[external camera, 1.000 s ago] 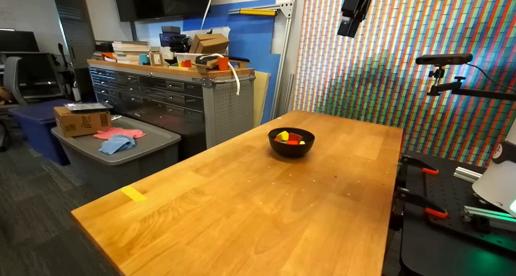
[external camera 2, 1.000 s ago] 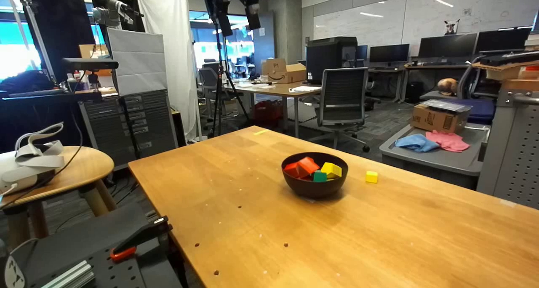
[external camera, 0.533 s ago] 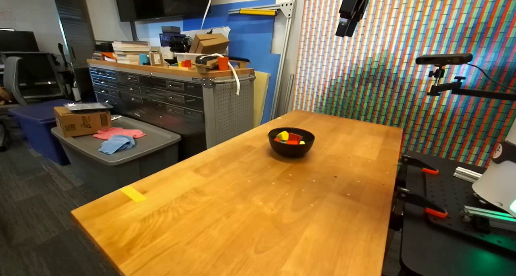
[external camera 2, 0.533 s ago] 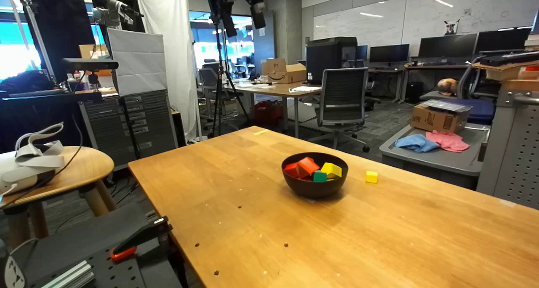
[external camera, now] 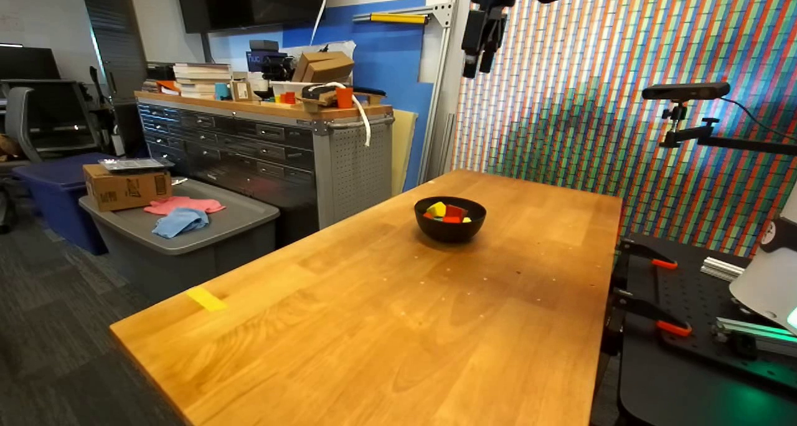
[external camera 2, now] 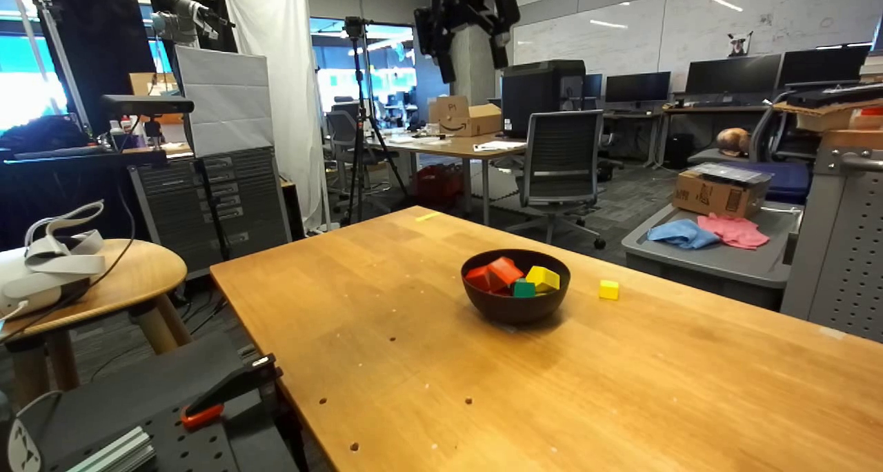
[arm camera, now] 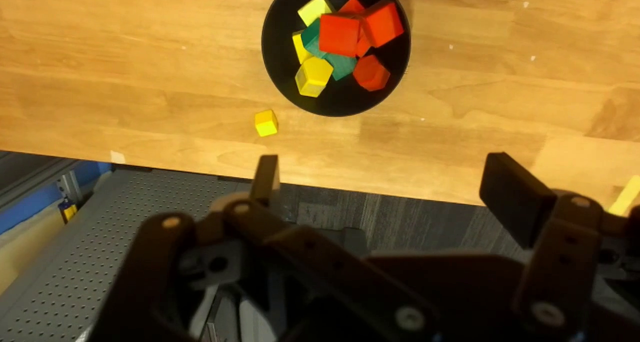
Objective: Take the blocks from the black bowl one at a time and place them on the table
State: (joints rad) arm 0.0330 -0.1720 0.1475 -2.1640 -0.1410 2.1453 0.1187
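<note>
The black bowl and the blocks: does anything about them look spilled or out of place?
One yellow cube lies apart on the wood-grain table, outside the black bowl, while the other visible blocks sit inside. It could look spilled, but given the task it was probably placed there. The bowl stands upright; nothing else seems odd.
</note>
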